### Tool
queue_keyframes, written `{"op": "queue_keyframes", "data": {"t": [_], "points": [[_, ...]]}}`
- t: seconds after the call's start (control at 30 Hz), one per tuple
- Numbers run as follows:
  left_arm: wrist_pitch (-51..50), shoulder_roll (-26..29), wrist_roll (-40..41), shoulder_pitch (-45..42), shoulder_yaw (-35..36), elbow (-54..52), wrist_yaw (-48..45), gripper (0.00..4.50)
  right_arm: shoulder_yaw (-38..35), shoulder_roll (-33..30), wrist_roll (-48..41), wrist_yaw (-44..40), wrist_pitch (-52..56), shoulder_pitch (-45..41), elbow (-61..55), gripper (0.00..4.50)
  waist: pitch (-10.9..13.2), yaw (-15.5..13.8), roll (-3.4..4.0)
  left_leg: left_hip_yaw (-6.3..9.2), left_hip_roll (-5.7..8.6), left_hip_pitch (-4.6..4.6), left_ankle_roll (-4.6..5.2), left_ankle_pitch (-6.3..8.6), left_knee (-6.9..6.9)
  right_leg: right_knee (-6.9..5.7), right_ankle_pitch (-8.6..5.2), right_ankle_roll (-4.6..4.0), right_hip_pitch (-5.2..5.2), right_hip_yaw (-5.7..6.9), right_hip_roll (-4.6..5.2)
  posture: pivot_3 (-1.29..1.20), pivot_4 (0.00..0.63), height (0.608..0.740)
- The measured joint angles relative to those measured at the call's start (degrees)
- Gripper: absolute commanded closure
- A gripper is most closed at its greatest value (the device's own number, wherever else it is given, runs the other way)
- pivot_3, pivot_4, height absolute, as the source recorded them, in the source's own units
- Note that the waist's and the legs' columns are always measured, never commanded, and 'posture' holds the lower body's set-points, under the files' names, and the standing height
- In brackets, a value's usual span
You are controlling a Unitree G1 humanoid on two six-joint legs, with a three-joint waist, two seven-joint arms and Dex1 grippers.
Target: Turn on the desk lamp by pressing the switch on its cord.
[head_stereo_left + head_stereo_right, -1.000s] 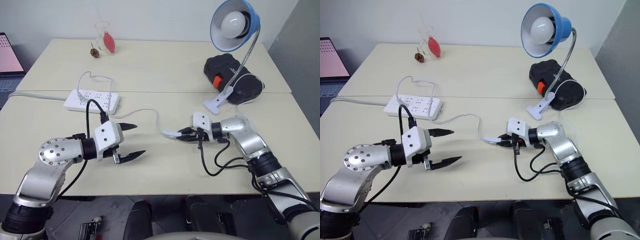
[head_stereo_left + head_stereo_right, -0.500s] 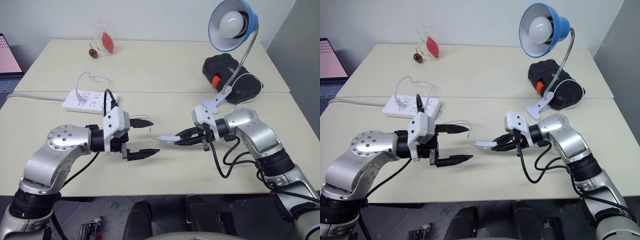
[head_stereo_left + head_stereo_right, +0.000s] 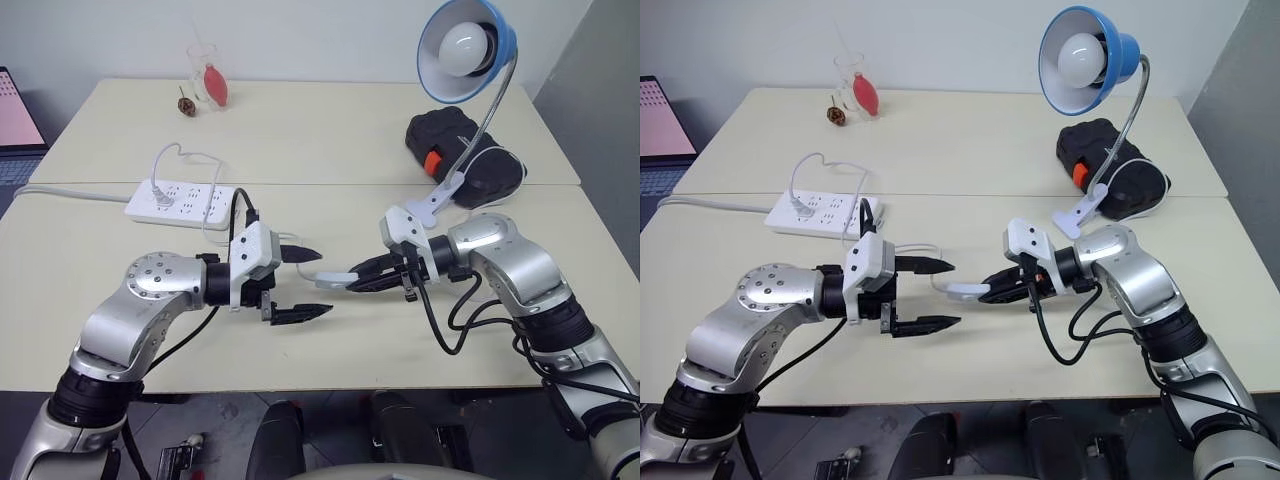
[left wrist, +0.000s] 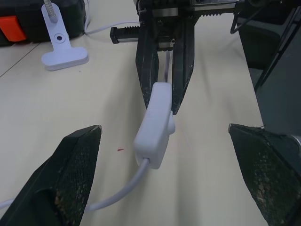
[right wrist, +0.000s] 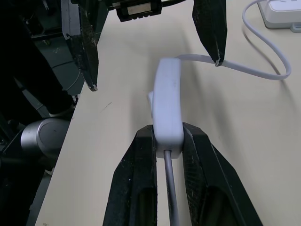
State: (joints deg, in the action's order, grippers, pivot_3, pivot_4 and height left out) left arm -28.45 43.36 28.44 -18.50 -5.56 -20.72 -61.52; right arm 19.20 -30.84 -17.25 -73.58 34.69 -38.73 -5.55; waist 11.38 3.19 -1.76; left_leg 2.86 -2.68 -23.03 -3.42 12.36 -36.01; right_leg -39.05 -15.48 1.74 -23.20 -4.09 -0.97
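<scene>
Nearest the front edge of the table (image 3: 330, 375): left gripper (image 3: 308, 283) with fingers spread wide, empty, pointing toward the right gripper (image 3: 362, 279) and facing it closely, not touching it. Between the two, lifted clear of the tabletop: the switch (image 4: 154, 122), small, white and oblong, clamped at one end by the closed fingers (image 5: 141, 169) of the right gripper, free end projecting toward the gap of the left gripper's spread fingers (image 4: 70, 160). From the free end of the switch: the cord (image 5: 263, 66), thin and white, looping back across the table to the power strip (image 3: 182, 200). At the clamped end: a further length of cord running back between the right gripper's fingers. Further back on the left: the white multi-socket power strip lying flat, a white plug and lead seated in it. Further back on the right: the desk lamp (image 3: 467, 50), white clip base (image 4: 61, 49) resting on the table, chrome gooseneck rising to the blue shade, white bulb unlit. Directly behind the clip base: a black case (image 3: 462, 150) with an orange latch. At the far edge on the left: a clear glass (image 3: 207, 72) holding a red object, a small brown item beside it.
</scene>
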Motion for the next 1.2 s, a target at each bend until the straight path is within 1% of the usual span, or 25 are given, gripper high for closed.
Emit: {"op": "queue_keyframes", "data": {"t": [0.03, 0.07, 0.13, 0.17, 0.37, 0.43, 0.53, 0.57, 0.63, 0.87, 0.93, 0.97, 1.03, 1.13, 1.2], "points": [[0.05, -0.13, -0.06, -0.21, 0.00, 0.45, 0.00, 0.43, 0.01, -0.02, 0.01, -0.02, -0.06, 0.00, 0.00, 4.11, 0.00, 0.00, 0.00, -0.01, 0.00, 0.00, 0.00, 0.00, 0.00, 0.00, 0.00, 0.00, 0.00, -0.01, 0.00, 0.00, 0.150, 0.740], [0.09, -0.49, -0.18, -0.32, -0.01, 0.78, 0.09, 0.72, 0.01, -0.05, 0.02, -0.03, -0.19, 0.00, 0.00, 4.11, 0.00, 0.00, 0.00, 0.00, 0.01, 0.00, 0.00, 0.00, 0.00, 0.00, 0.00, 0.00, 0.00, 0.00, 0.00, 0.00, 0.150, 0.740], [0.09, -0.97, -0.47, -0.38, -0.24, 1.15, 0.20, 1.03, 0.02, -0.07, 0.02, -0.07, -0.42, 0.00, -0.01, 4.11, 0.00, 0.01, 0.00, 0.00, 0.01, 0.00, 0.00, 0.00, 0.00, 0.00, 0.00, 0.00, 0.00, 0.00, 0.00, 0.00, 0.150, 0.740], [0.09, -1.02, -0.58, -0.47, -0.41, 1.24, 0.20, 1.36, 0.02, -0.12, 0.03, -0.09, -0.53, 0.00, -0.01, 4.11, 0.00, 0.01, 0.00, 0.00, 0.00, 0.00, 0.00, 0.00, 0.00, 0.00, 0.00, 0.00, 0.00, 0.00, 0.00, 0.00, 0.150, 0.740], [1.43, -1.14, -2.41, -1.12, -1.82, 2.88, -0.39, 2.48, 0.05, -0.16, 0.05, -0.14, -0.92, 0.00, -0.01, 4.11, 0.00, 0.01, 0.00, 0.00, 0.01, 0.00, 0.00, 0.00, 0.00, 0.00, 0.00, 0.00, 0.00, 0.00, 0.00, 0.00, 0.150, 0.740], [2.70, -1.46, -3.60, -1.26, -2.15, 3.90, -0.47, 2.95, 0.06, -0.18, 0.09, -0.13, -1.13, 0.00, 0.00, 4.11, 0.00, 0.00, 0.00, 0.00, 0.01, 0.00, 0.00, 0.00, 0.00, 0.00, 0.00, 0.00, 0.00, 0.00, 0.00, 0.00, 0.150, 0.740], [4.56, -1.68, -4.71, -1.49, -3.05, 4.82, -1.15, 3.44, 0.07, -0.35, 0.23, -0.05, -1.16, 0.00, 0.00, 4.11, 0.00, 0.00, 0.00, 0.00, 0.01, -0.01, 0.00, 0.00, 0.00, 0.01, 0.00, 0.00, 0.00, -0.01, 0.00, 0.00, 0.150, 0.740], [5.09, -1.78, -4.93, -1.49, -3.16, 5.06, -1.55, 3.73, 0.05, -0.52, 0.29, -0.03, -1.24, 0.00, 0.00, 4.11, 0.00, -0.01, 0.00, 0.00, 0.01, -0.01, 0.00, 0.00, 0.00, 0.01, 0.00, 0.00, 0.00, 0.00, 0.00, 0.00, 0.150, 0.740], [5.41, -2.17, -5.00, -1.50, -3.25, 5.59, -1.90, 3.91, 0.06, -0.86, 0.33, -0.13, -1.64, -0.02, 0.00, 4.11, 0.00, 0.00, 0.00, 0.00, 0.01, -0.01, 0.00, 0.00, 0.00, 0.01, 0.00, 0.00, 0.00, 0.00, 0.00, 0.00, 0.150, 0.740], [5.74, -2.30, -4.91, -1.76, -3.17, 5.66, -2.47, 3.92, 0.06, -1.04, 0.31, -0.34, -1.86, -0.18, 0.00, 4.11, 0.00, 0.01, 0.00, 0.00, 0.01, -0.01, 0.00, 0.00, 0.00, 0.01, 0.00, 0.00, 0.00, 0.00, 0.00, 0.00, 0.150, 0.740], [5.74, -2.38, -4.60, -1.79, -2.93, 5.68, -2.88, 3.24, 0.05, -1.17, 0.27, -0.76, -2.01, -0.41, -0.01, 4.11, 0.00, 0.00, 0.00, 0.00, 0.01, -0.01, 0.00, 0.00, 0.00, 0.01, 0.00, 0.00, 0.00, 0.00, 0.00, 0.00, 0.150, 0.740], [5.83, -2.51, -4.65, -1.94, -2.89, 5.83, -2.81, 3.17, 0.04, -1.19, 0.21, -0.81, -2.03, -0.48, -0.01, 4.11, 0.00, 0.01, 0.00, 0.00, 0.01, -0.01, 0.00, 0.00, 0.00, 0.00, 0.00, 0.00, 0.00, 0.00, 0.00, 0.00, 0.150, 0.740], [6.60, -2.60, -5.07, -2.43, -2.87, 6.37, -2.74, 2.70, 0.03, -1.12, 0.17, -0.83, -2.02, -0.56, -0.01, 4.11, 0.00, -0.01, 0.00, 0.01, 0.01, -0.01, 0.00, 0.00, 0.00, 0.00, 0.00, 0.00, 0.00, 0.00, 0.00, 0.00, 0.150, 0.740], [7.52, -2.58, -5.55, -2.60, -2.80, 6.70, -2.86, 2.14, 0.10, -1.05, 0.16, -1.14, -2.02, -0.58, -0.01, 4.11, 0.00, 0.00, 0.00, 0.01, 0.01, -0.01, 0.00, 0.00, 0.00, 0.01, 0.00, 0.00, 0.00, 0.00, 0.00, 0.00, 0.150, 0.740], [6.82, -2.28, -4.58, -2.60, -2.52, 6.23, -3.35, 2.10, 0.13, -0.91, 0.13, -1.33, -1.95, -0.58, -0.01, 4.11, 0.00, 0.01, 0.00, 0.01, 0.01, -0.01, 0.00, 0.00, 0.01, 0.01, 0.00, 0.00, 0.00, 0.00, 0.00, 0.00, 0.150, 0.740]]}}
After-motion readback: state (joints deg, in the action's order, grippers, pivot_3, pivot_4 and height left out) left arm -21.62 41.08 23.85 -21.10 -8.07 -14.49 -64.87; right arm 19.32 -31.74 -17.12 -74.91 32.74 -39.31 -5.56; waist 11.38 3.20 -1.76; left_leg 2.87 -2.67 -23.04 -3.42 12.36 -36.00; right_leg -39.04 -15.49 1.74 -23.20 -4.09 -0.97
